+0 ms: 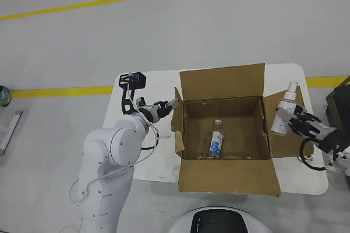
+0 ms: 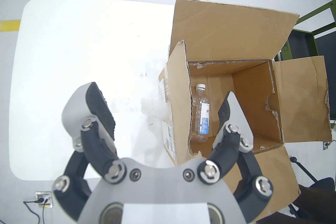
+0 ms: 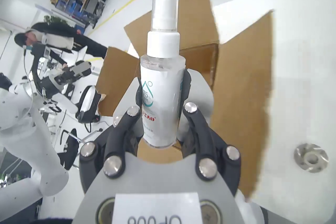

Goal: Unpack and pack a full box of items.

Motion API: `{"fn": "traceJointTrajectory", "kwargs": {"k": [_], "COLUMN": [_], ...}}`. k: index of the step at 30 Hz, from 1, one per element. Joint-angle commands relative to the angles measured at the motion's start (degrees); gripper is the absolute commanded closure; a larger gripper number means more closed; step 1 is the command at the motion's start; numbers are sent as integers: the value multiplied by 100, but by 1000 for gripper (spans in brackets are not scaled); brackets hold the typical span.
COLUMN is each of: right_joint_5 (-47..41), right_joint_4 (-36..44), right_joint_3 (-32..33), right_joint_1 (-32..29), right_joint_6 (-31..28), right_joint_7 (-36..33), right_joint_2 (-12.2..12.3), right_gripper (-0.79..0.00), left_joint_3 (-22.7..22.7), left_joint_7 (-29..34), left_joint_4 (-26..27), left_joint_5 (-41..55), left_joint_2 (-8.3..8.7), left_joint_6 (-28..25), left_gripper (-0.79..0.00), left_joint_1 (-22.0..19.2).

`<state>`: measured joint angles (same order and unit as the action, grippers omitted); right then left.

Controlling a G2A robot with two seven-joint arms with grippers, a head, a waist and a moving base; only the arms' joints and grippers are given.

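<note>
An open cardboard box stands on the white table with its flaps spread. A clear water bottle lies on the box floor, also seen as the water bottle past the torn side flap. My right gripper is over the box's right flap, shut on a white spray bottle; the spray bottle lies level between the fingers. My left gripper hovers open just outside the box's left flap, holding nothing; its fingers are wide apart.
My left wrist camera is above the table's far left corner. Bare table top lies to the left of the box. A green frame stands beyond the table's right side.
</note>
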<state>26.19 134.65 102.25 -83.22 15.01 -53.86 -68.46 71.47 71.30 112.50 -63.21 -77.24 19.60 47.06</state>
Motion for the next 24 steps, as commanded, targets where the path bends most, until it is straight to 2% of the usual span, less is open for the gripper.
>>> {"fn": "traceJointTrajectory", "kwargs": {"k": [1, 7, 16, 21, 22, 23, 24], "right_joint_5": [675, 1649, 1412, 1296, 1259, 1284, 1265], "right_joint_4": [-37, -1256, -2840, -3542, -3672, -3799, -3921], "right_joint_3": [-769, -2506, -3808, -4346, -4428, -4505, -4576], "right_joint_1": [137, 882, 2146, 2680, 2765, 2844, 2904], "right_joint_6": [234, 745, 1548, 1805, 1833, 1882, 1936], "right_joint_7": [5, 294, 846, 1037, 1057, 1109, 1135], "right_joint_2": [13, -64, -347, -510, -540, -566, -594], "right_gripper": [0, 0, 0, -172, -311, -360, -369], "left_joint_3": [0, 0, 0, 0, 0, 0, 0], "left_joint_7": [0, 0, 0, 0, 0, 0, 0], "left_joint_4": [0, 0, 0, 0, 0, 0, 0], "left_joint_5": [0, 0, 0, 0, 0, 0, 0], "left_joint_2": [0, 0, 0, 0, 0, 0, 0], "left_joint_6": [0, 0, 0, 0, 0, 0, 0], "left_gripper": [-785, -785, -785, -785, -785, -785, -785], "left_joint_1": [0, 0, 0, 0, 0, 0, 0]}}
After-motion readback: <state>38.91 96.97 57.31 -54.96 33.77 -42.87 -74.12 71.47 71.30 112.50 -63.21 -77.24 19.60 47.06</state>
